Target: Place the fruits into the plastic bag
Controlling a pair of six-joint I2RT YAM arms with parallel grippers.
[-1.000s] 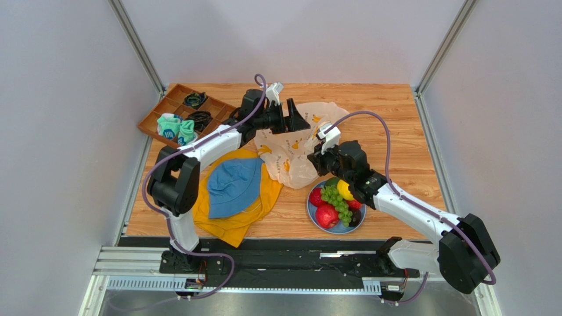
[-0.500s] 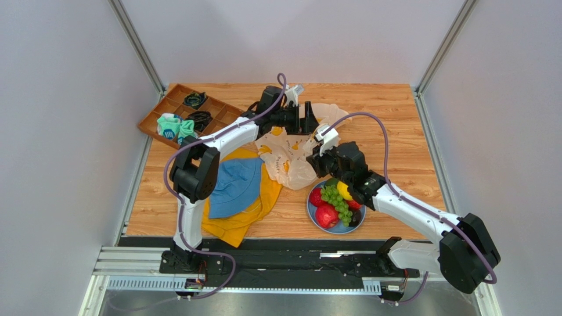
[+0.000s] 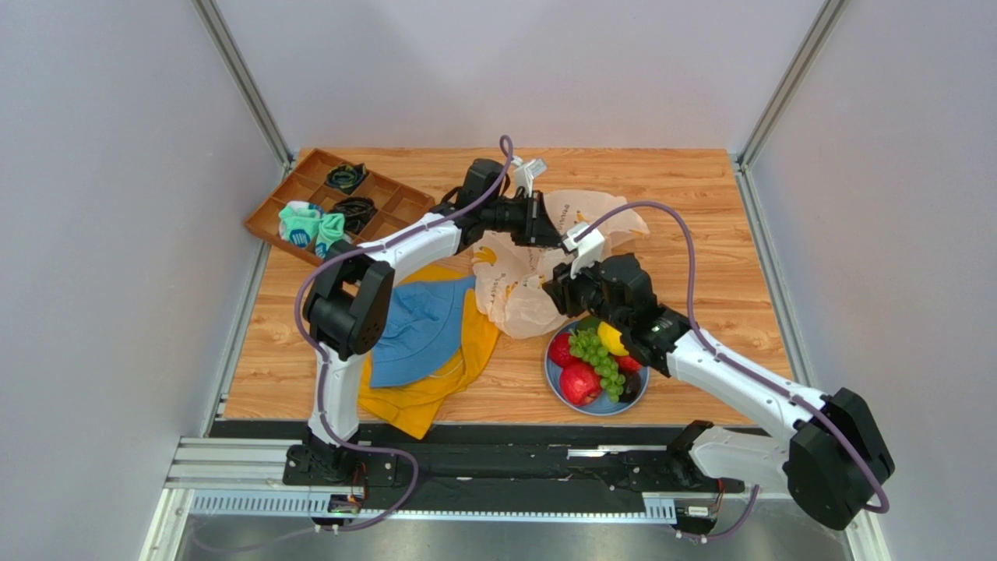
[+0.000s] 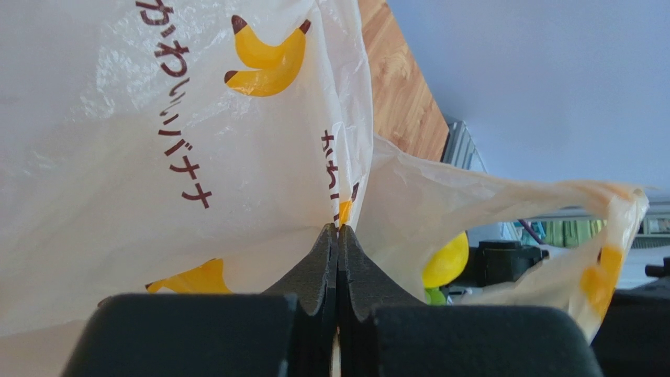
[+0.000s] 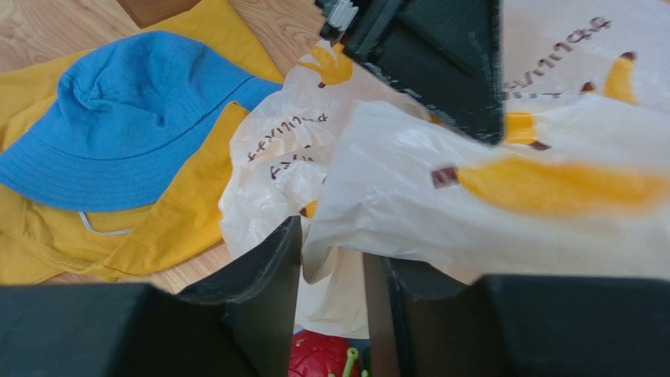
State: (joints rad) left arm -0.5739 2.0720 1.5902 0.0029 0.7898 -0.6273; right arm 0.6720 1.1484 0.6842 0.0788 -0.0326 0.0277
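Observation:
The plastic bag [image 3: 521, 286], cream with printed bananas, lies crumpled at mid-table. Its raised edge near my right gripper is held by my left gripper [image 4: 338, 229], which is shut on a fold of the film. My left gripper [image 3: 541, 219] is over the bag's middle, close to my right gripper. My right gripper [image 5: 333, 253] is open at the bag's near side. A loose edge of the bag [image 5: 440, 212] hangs over its parted fingers. The fruits sit on a blue plate [image 3: 558, 382]: a lemon [image 3: 611, 339], grapes [image 3: 597, 355], red fruits [image 3: 579, 382] and a dark one [image 3: 632, 387]. The lemon [image 4: 446, 261] shows past the bag.
A blue hat [image 3: 416, 327] lies on a yellow cloth [image 3: 410, 397] left of the bag. A brown divided tray [image 3: 272, 220] with small items stands at the back left. Bare wood stretches along the right side beyond the right arm.
My left gripper moved a little right, forward and down to the raised film by my right gripper and shut on it. My right gripper's jaws have parted from shut.

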